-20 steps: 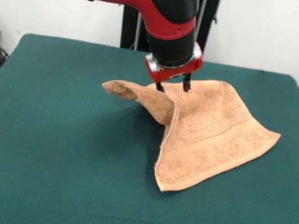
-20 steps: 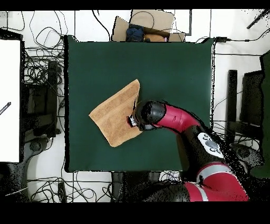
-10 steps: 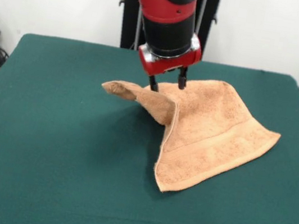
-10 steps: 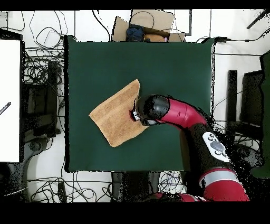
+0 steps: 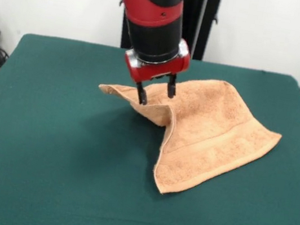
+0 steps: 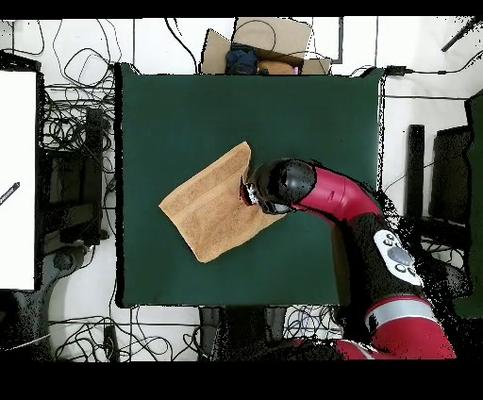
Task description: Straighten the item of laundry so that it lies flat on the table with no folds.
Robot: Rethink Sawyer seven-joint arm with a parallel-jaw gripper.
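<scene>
While the table (image 5: 36, 146) lies bare and dark green across its left part in the front view, the towel (image 5: 215, 134) occupies the middle and right of centre. Its left corner is drawn up into a raised fold (image 5: 122, 92) — a pointed flap standing off the cloth, its tip toward the left. Gripper (image 5: 155, 93) sits just at that fold: two dark fingers spread apart, one finger (image 5: 141, 94) down against the lifted terry, the other beside it over the towel's upper part; nothing is pinched between them. Red and black arm (image 5: 149, 9) comes down onto it from above.

Right of the gripper the towel slopes down and spreads flat — a woven band (image 5: 207, 147) runs across it near the hem, and the far right corner (image 5: 276, 137) lies on the table.

Overhead view: towel (image 6: 203, 209) lies left of the table's centre as a tilted square, gripper (image 6: 251, 194) at its right edge.
</scene>
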